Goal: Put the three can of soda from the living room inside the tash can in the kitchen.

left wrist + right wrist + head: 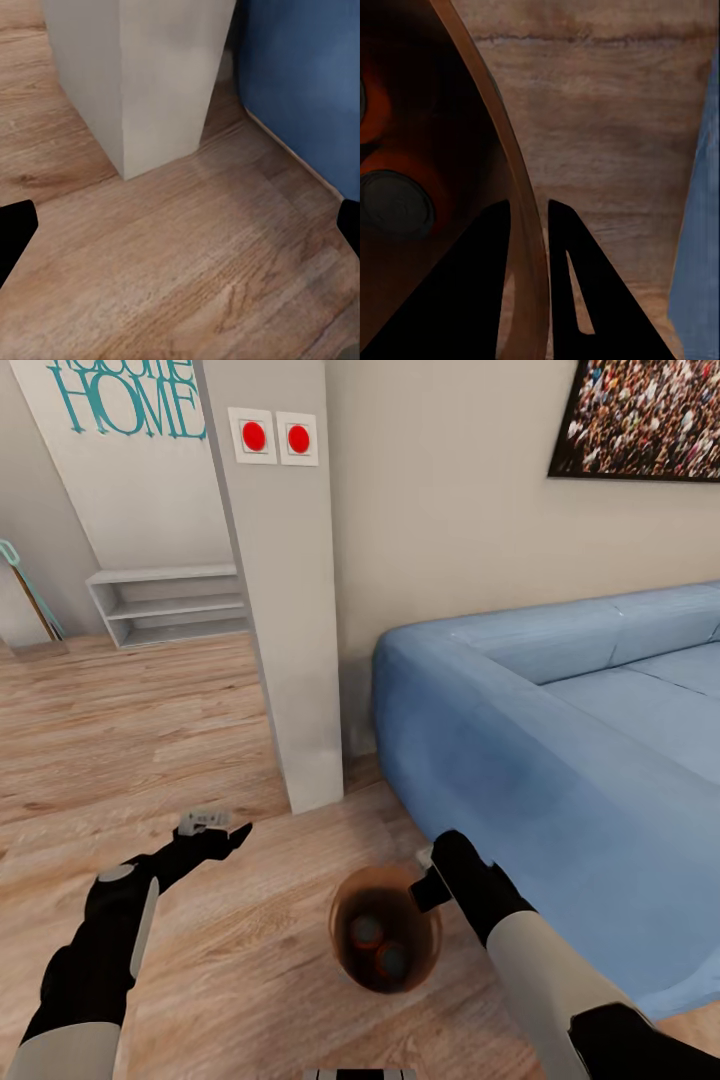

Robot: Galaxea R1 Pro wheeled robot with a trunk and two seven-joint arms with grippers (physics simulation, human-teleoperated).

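1. Right fingers point(529, 285) pinching the bin point(352, 950) rim, one each side.
2. Bin hanging above wood floor point(200, 760), beside blue sofa point(560, 730), two cans point(378, 945) lying inside.
3. Left fingers point(212, 828) spreading wide, gripping nothing.

Your left tool point(180, 232): two black fingertips point(15, 229) at opposite frame edges, jaws spread wide, nothing between them but wood-plank floor point(195, 270). Ahead of tool, grey-white square column point(142, 75) stands on floor, one corner edge facing you. Beyond the other fingertip, blue sofa point(300, 82) side meets floor, close beside column, narrow dark gap between them.
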